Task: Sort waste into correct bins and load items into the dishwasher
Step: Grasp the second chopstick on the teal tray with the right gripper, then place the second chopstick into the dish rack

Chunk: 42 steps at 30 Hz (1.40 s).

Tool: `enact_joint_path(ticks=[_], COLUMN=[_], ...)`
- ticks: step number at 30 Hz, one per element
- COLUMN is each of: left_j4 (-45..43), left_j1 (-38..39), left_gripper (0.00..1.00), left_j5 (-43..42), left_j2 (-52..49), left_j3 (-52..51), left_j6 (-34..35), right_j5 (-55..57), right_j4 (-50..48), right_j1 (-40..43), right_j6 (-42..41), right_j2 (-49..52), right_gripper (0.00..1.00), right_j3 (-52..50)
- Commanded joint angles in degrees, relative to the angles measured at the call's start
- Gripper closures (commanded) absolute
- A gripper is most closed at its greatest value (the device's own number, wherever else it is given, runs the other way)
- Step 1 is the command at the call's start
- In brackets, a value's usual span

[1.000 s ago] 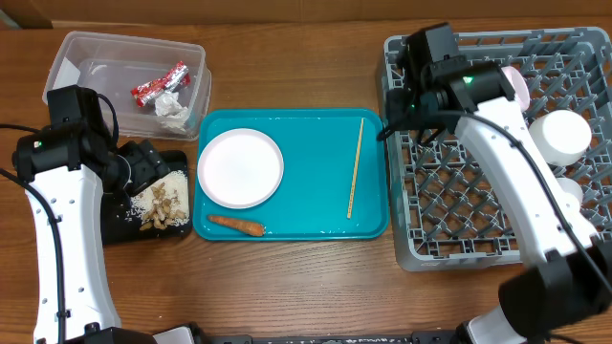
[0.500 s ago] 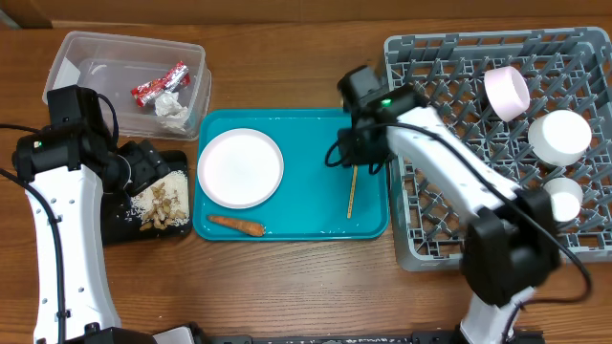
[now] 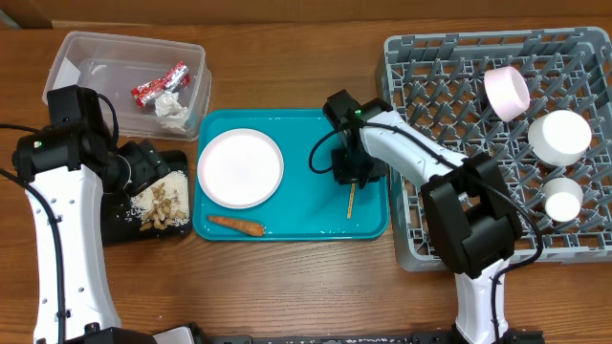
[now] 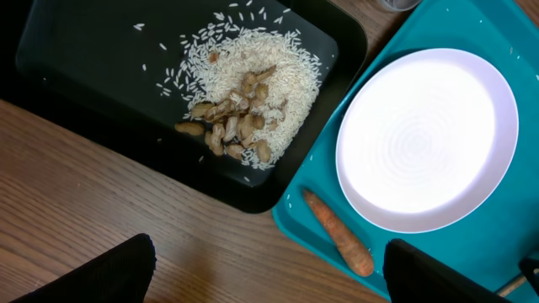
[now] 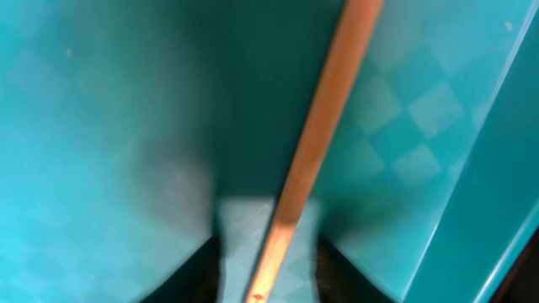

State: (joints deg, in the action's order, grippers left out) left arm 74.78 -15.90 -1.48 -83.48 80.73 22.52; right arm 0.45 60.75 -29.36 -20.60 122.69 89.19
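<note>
**One chopstick (image 3: 350, 203) on the tray, right gripper (image 3: 350, 180) down over it**

Lies flat on the teal tray (image 3: 306, 134), close to its right rim and just beside the grey dish rack (image 3: 449, 220). Runs with its long axis from the near side of the table to the far side, tilted only slightly, far end leaning a touch toward the rack. Shows only its near part from overhead, with the rest hidden under the right wrist. Passes between the two right fingers in the blurred wrist view, with a sliver of teal on either side. Jaws parted, straddling the stick rather than clenched on it.

Elsewhere on the same tray: white plate (image 3: 240, 167) at the left end, and carrot piece (image 3: 236, 225) along the near rim, long axis roughly left to right.

On the left side: left gripper (image 3: 143, 167) above the black tray (image 3: 120, 225), jaws spread wide, gripping nothing. Rice with brownish scraps (image 3: 163, 201) heaped on that tray.

In the clear tub (image 3: 72, 62) behind it: foil wrapper (image 3: 160, 84) and crumpled tissue (image 3: 173, 110), touching.

Along the rack's right side: a pink bowl, a white bowl (image 3: 560, 134) and a small cup (image 3: 561, 199).
</note>
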Motion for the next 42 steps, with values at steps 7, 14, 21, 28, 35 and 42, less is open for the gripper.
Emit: enact_joint_path(ticks=[7, 14, 21, 28, 35, 42], left_j4=[0.0, 0.0, -0.1, 0.0, -0.1, -0.1], left_j1=[-0.2, -0.2, -0.2, -0.2, -0.2, -0.2], left_gripper=[0.11, 0.11, 0.11, 0.11, 0.11, 0.11], left_j5=[-0.1, -0.1, -0.1, -0.2, -1.4, -1.4], left_j2=[0.7, 0.7, 0.7, 0.7, 0.7, 0.7], left_j3=[0.7, 0.7, 0.7, 0.7, 0.7, 0.7], left_j6=[0.8, 0.8, 0.8, 0.9, 0.8, 0.8], right_j5=[-0.5, 1.0, 7.9, 8.2, 2.3, 1.1], right_j4=[2.1, 6.6, 8.0, 13.0, 7.8, 6.4], right_j1=[-0.5, 1.7, 7.5, 15.5, 16.6, 16.5], right_j6=[-0.9, 1.6, 6.0, 10.7, 14.5, 14.5], right_j2=[0.9, -9.2, -22.1, -21.3, -20.0, -20.1], right_gripper=[0.96, 0.96, 0.96, 0.96, 0.96, 0.81], right_j3=[0.8, 8.2, 9.9, 6.0, -4.2, -7.4])
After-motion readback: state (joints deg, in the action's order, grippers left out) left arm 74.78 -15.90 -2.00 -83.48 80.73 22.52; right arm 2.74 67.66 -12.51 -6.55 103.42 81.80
